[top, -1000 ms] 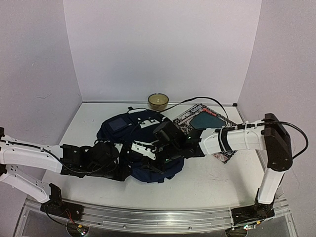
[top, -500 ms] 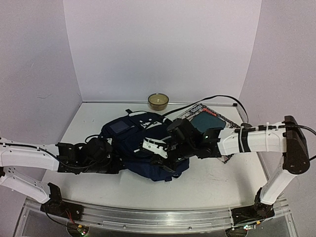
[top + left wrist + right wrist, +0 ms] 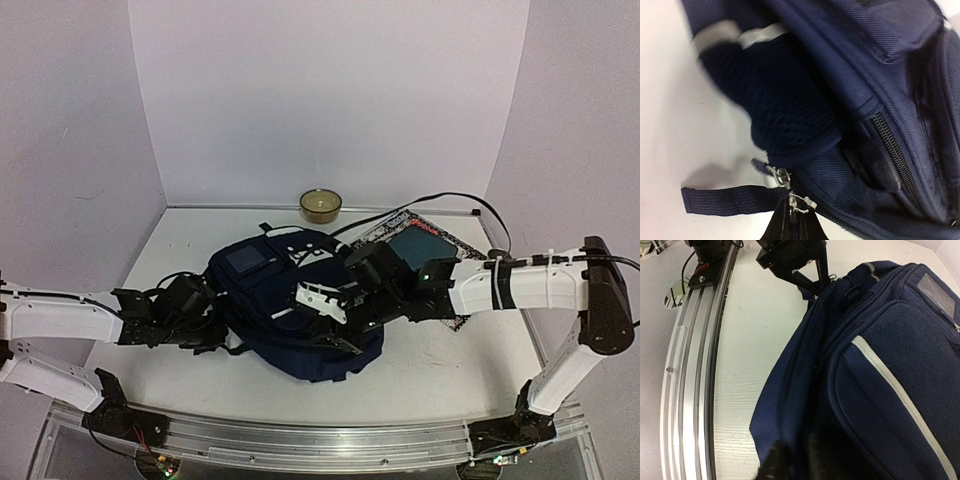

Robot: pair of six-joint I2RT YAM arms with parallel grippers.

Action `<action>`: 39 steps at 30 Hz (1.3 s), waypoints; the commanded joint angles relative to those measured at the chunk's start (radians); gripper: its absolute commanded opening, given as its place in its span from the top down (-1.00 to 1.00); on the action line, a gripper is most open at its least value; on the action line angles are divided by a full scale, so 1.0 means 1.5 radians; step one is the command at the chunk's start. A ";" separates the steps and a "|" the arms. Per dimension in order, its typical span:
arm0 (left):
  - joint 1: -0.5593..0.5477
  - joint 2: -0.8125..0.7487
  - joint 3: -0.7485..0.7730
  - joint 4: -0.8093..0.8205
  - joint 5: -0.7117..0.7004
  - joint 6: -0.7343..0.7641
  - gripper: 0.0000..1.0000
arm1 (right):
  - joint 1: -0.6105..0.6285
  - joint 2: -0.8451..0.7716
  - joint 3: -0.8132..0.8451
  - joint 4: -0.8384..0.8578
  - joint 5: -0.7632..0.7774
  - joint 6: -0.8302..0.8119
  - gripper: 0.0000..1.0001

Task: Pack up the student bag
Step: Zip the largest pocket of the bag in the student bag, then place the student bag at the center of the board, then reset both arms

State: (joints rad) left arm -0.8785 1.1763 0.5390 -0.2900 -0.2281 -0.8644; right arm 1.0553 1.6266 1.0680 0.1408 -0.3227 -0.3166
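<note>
Over the last second the student bag (image 3: 290, 325) is tugged a little rightward and spreads flatter; it lies mid-worktop (image 3: 180, 250) between our arms. Our left claw (image 3: 790, 222) stays pinched shut on a zip pull (image 3: 799, 201) at the bag's left end. The right claw (image 3: 792, 460) straddles a fold of the bag, and we cannot tell whether it grips. We judge the zip is tensioned for opening.
</note>
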 commanded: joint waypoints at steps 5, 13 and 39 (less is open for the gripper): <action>0.069 -0.011 -0.010 -0.045 -0.131 0.011 0.81 | -0.006 0.083 0.144 0.001 0.014 0.059 -0.14; 0.141 -0.016 0.051 -0.037 -0.118 0.080 0.17 | -0.092 0.150 0.254 0.001 0.123 0.128 -0.76; 0.551 -0.345 0.261 -0.144 -0.003 0.293 -0.99 | -0.561 -0.648 -0.188 0.015 0.453 0.336 -0.96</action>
State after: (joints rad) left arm -0.0566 0.8139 0.8800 -0.4775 -0.1765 -0.4937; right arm 0.2126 0.8089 0.8390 0.2029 0.2671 0.1815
